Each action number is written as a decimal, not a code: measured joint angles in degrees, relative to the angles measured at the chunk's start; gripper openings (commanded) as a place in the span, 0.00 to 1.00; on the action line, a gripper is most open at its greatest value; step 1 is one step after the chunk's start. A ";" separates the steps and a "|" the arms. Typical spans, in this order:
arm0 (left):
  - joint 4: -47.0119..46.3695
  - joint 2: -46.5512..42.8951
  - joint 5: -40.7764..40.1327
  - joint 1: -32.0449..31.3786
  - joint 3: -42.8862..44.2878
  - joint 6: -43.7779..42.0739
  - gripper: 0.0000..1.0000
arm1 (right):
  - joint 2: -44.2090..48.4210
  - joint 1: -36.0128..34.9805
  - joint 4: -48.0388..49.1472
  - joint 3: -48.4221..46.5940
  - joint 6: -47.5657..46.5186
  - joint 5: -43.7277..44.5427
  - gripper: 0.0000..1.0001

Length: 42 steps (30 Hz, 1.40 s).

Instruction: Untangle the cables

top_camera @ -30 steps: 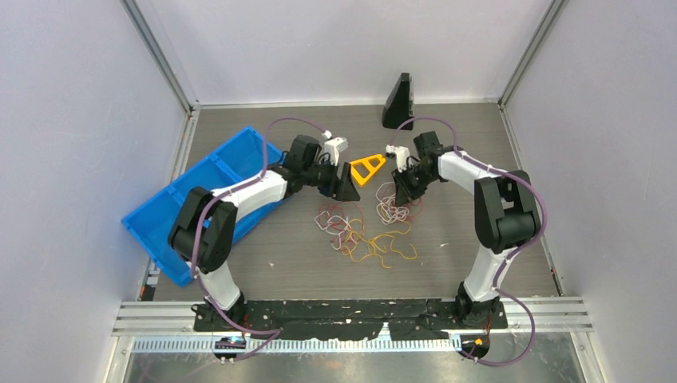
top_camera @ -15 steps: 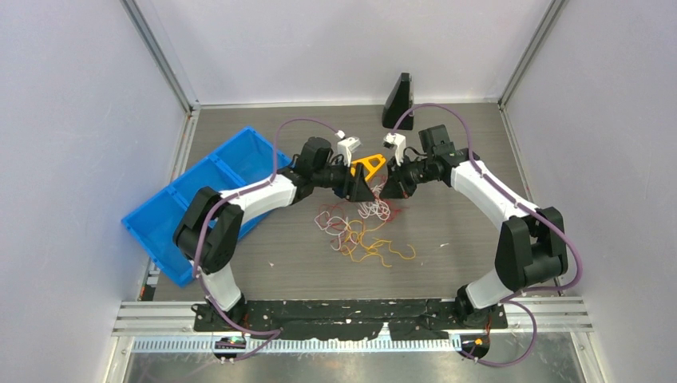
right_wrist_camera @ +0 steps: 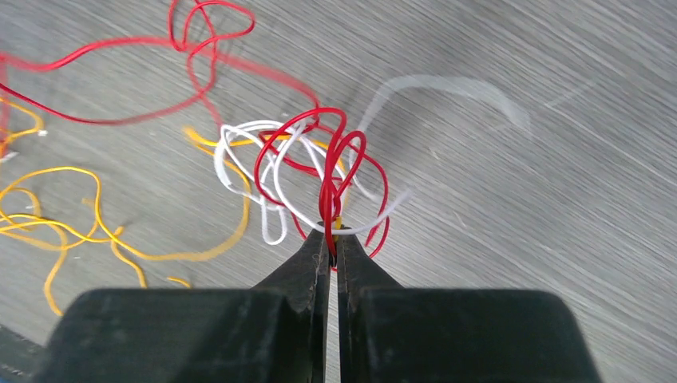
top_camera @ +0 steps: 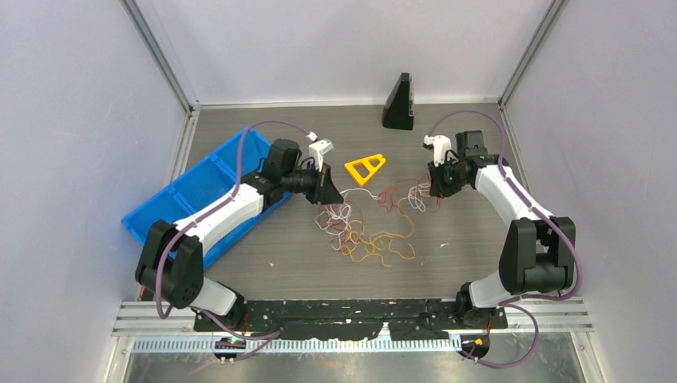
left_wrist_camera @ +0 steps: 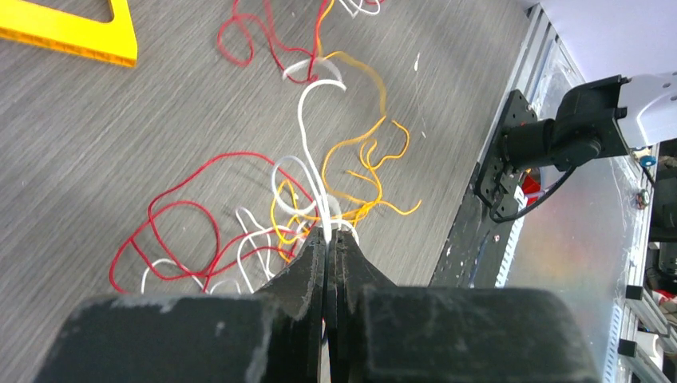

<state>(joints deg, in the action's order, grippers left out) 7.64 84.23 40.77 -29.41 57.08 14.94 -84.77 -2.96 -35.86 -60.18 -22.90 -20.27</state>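
On woodgrain table (top_camera: 467, 239): thin, looping wire cables (top_camera: 369, 236).

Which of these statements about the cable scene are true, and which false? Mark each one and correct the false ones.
1. The left pincer is shut on a white cable. True.
2. The right pincer hangs open above the table. False: it is shut on a red cable.
3. The yellow triangle lies inside the blue bin. False: it lies on the table, apart from the bin.
4. Orange cables lie on the table between the two arms. True.
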 measured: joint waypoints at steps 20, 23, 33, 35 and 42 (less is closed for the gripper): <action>12.28 -18.29 4.11 10.27 2.64 -11.15 0.00 | 2.69 16.55 -8.52 -2.89 -9.35 -1.88 0.05; 10.01 -17.38 4.00 7.13 2.64 -10.38 0.00 | 2.60 15.08 -11.82 -4.94 -9.22 -10.47 0.06; 5.11 -6.08 -0.13 3.85 2.60 -8.55 0.77 | 7.34 0.26 -13.07 -5.73 -4.94 -25.73 0.64; 5.11 -3.48 -1.55 3.17 2.58 -9.18 0.76 | 5.92 -0.37 -12.87 -4.55 -4.46 -24.74 0.64; 2.21 7.21 -3.30 -4.28 6.01 -6.14 0.76 | -0.33 -0.68 -7.96 0.85 0.87 -17.11 0.68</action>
<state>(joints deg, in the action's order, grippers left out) 9.85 91.44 37.47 -33.69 63.09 8.80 -85.10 -3.64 -43.81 -59.33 -22.02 -37.39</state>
